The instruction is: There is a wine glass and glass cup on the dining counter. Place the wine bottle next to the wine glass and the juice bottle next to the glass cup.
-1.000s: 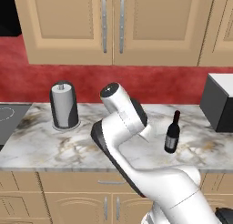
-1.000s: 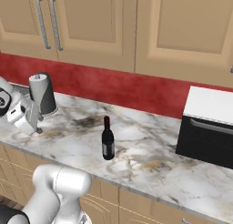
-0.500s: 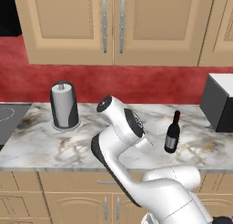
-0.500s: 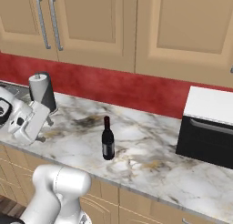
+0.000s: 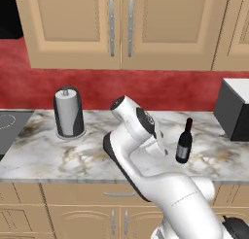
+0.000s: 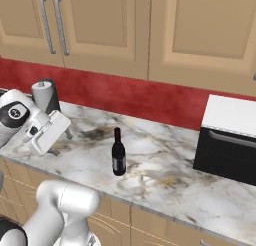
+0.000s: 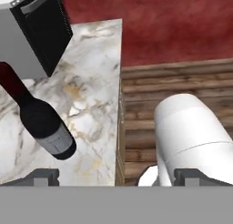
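Fingers (image 7: 116, 175) spread wide (nothing between them), wine bottle (image 7: 40, 118) near.

arm: swung lower | hand (image 6: 49, 132): nearer wine bottle (image 6: 118, 153); fingers unchanged

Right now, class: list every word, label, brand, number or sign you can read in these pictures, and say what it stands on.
None can be read.
The wine bottle has a pale grey label, but no lettering can be made out on it.
The paper towel holder, the microwave and the cabinet doors show no writing.
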